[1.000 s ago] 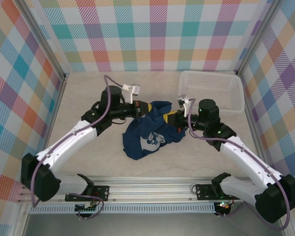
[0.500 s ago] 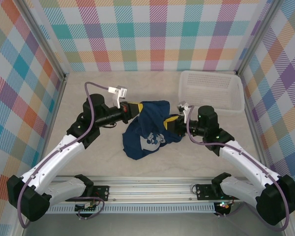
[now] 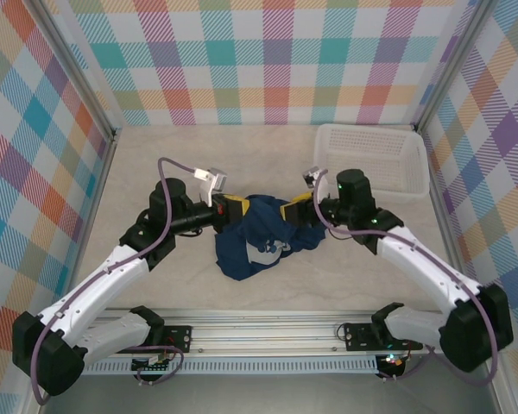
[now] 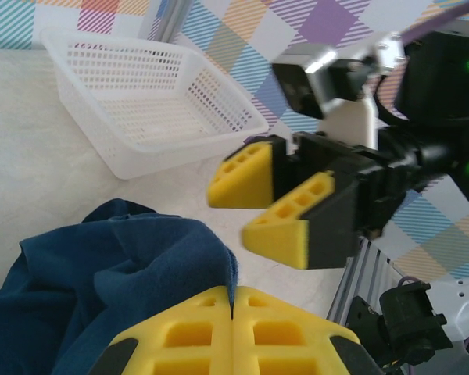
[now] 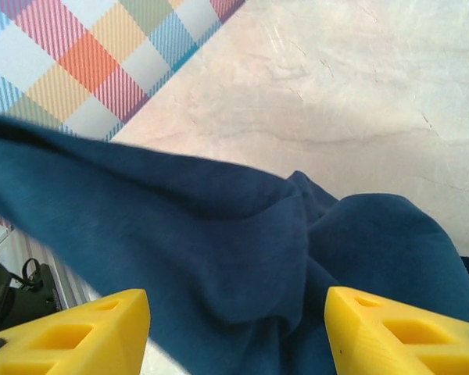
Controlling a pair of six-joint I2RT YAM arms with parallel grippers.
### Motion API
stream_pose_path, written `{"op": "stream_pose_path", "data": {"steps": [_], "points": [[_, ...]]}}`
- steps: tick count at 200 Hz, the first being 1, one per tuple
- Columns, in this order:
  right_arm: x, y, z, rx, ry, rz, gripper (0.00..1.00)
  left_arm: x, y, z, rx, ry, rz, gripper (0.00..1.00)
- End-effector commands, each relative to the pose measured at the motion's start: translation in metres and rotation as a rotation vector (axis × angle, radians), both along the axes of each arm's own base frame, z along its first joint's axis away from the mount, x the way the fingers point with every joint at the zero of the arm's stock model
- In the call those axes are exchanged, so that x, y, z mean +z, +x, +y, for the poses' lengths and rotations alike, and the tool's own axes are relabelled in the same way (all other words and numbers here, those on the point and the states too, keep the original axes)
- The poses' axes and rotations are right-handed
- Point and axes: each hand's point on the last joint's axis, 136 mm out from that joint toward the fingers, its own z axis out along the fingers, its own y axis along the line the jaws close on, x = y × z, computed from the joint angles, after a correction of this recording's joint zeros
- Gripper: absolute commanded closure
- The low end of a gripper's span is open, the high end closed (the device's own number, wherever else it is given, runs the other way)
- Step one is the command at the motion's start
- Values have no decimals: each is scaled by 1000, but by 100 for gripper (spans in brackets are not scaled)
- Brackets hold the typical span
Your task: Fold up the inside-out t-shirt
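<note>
T-shirt (image 3: 246,252), navy, in a crumpled heap

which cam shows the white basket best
Top external: it looks down on the basket, showing its rim and floor almost whole; the right arm covers one near corner. Left wrist shows it low and slanted, with the mesh walls closer.

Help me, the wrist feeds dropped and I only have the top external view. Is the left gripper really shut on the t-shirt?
Observer: Yes; in the left wrist view the left gripper is shut, a fold of the t-shirt nipped at its tips.
Operator: And the right gripper?
Observer: The right gripper is open; its yellow fingers stand apart, gripping nothing.
Operator: Is it near cloth?
Observer: In the right wrist view, navy cloth lies just ahead of its spread fingers.
</note>
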Motion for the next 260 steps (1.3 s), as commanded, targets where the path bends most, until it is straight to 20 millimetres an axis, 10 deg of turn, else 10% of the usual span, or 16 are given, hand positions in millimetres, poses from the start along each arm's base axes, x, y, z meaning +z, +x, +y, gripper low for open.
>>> {"op": "stream_pose_path", "data": {"steps": [1,75,116,186,260], "points": [[4,12,8,7,18,50,39,9,-4,2,-25,-6,-57,100],[-22,18,41,134,145,315,48,10,-3,7,9,2,-70,100],[-2,22,28,94,237,287,100,6,0,19,84,21,-68,100],[39,20,-33,-100,185,-69,100,-42,-4,18,74,84,92,100],[-24,15,-71,-286,-6,49,100,-95,0,-39,-111,154,210,100]]}}
